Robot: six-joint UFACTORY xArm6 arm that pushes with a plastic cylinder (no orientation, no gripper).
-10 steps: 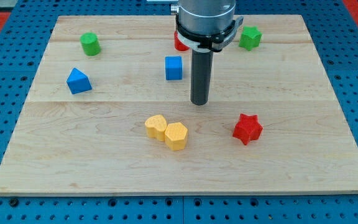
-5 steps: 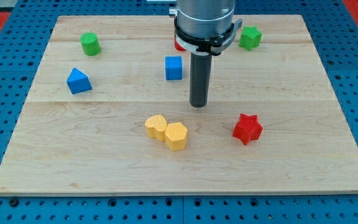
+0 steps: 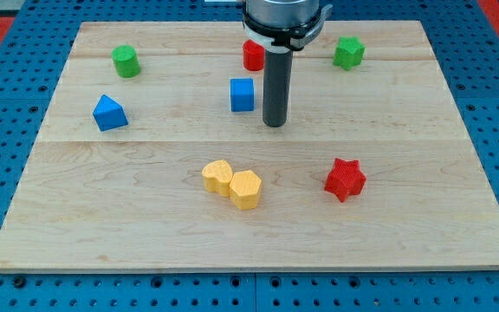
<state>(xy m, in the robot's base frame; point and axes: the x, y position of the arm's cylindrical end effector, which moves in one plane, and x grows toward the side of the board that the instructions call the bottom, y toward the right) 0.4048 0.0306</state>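
Observation:
My tip (image 3: 273, 124) rests on the wooden board (image 3: 423, 199) near its middle, touching no block. The blue cube (image 3: 243, 94) is nearest, a short way to the upper left of the tip. A red cylinder-like block (image 3: 252, 55) stands further up, partly hidden by the rod's housing. Below and left of the tip lie two yellow blocks (image 3: 232, 183) pressed together. A red star (image 3: 345, 179) sits to the lower right.
A green cylinder (image 3: 126, 61) stands at the upper left and a green star (image 3: 348, 53) at the upper right. A blue triangular block (image 3: 109, 113) lies at the left. Blue pegboard surrounds the board.
My tip has slid toward the view's top, away from the yellow blocks. The red block at the top now shows more. No block has moved.

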